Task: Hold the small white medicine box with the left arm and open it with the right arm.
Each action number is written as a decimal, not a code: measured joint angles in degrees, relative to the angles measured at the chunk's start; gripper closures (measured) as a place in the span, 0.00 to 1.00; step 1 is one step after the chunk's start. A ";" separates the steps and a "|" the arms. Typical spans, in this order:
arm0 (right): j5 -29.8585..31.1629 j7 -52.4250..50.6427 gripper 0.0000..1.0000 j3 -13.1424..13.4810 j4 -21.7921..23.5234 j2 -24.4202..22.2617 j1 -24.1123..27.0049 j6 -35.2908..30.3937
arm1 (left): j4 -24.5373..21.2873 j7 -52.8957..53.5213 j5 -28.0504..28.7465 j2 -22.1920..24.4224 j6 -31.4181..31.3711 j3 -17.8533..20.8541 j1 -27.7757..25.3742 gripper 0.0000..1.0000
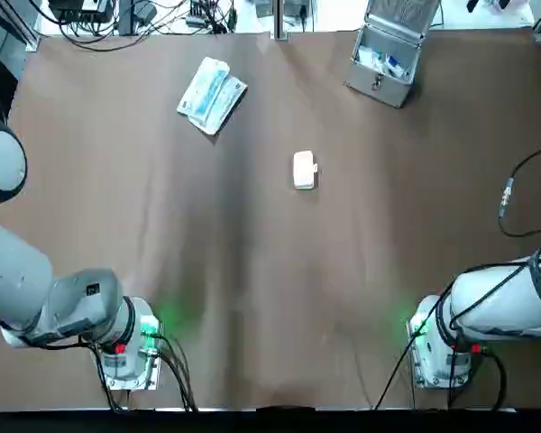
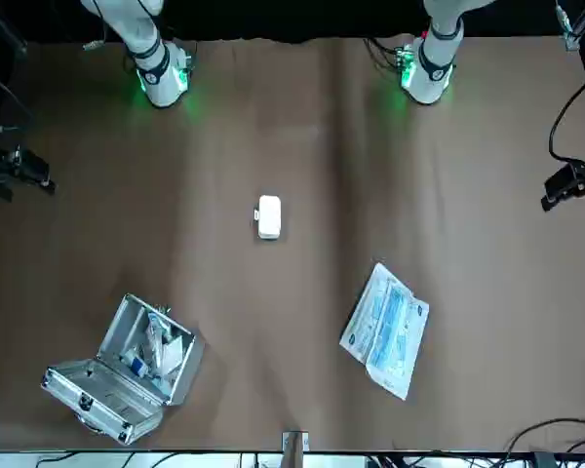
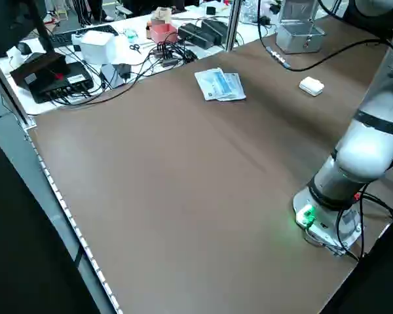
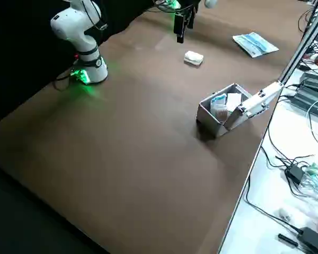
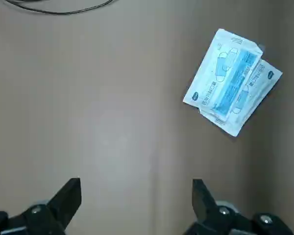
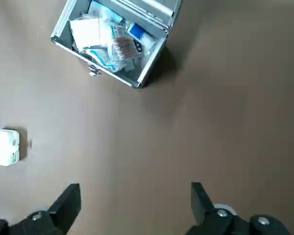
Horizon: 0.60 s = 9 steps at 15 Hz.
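The small white medicine box (image 1: 304,170) lies shut on the brown table, near the middle and toward the far side. It also shows in the front view (image 2: 268,216), the two side views (image 3: 311,86) (image 4: 193,58), and at the edge of the right wrist view (image 6: 5,147). My left gripper (image 5: 135,203) hangs open high over the table's left part, with nothing between its fingers. My right gripper (image 6: 134,203) is open as well, high above the right part, well away from the box. Neither gripper touches anything.
An open metal case (image 1: 388,54) holding supplies stands at the far right, also in the right wrist view (image 6: 112,41). A blue and white packet (image 1: 212,95) lies at the far left, under the left wrist camera (image 5: 232,81). Cables and devices lie beyond the far edge.
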<state>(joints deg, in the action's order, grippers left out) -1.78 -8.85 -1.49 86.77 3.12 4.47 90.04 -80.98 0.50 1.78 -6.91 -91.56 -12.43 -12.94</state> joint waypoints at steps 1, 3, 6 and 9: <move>0.00 0.00 0.01 0.01 0.00 0.00 0.00 0.00 | 0.00 0.00 0.00 0.00 0.00 0.00 0.00 0.00; 0.00 0.00 0.01 0.01 0.00 0.00 0.00 0.00 | 0.00 0.00 0.00 0.00 0.00 0.00 -0.12 0.00; 0.00 0.00 0.01 0.01 0.01 0.00 0.01 -0.01 | -0.05 0.05 -0.01 -0.29 0.00 0.01 -0.68 0.00; -0.02 0.00 0.01 -0.01 0.06 0.00 0.00 -0.02 | -0.11 0.09 -0.02 -1.50 -0.37 -0.10 -0.59 0.00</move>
<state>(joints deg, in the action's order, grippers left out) -1.80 -8.85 -1.50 86.84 3.12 4.46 90.02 -81.09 0.59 1.76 -8.41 -91.93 -12.53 -13.53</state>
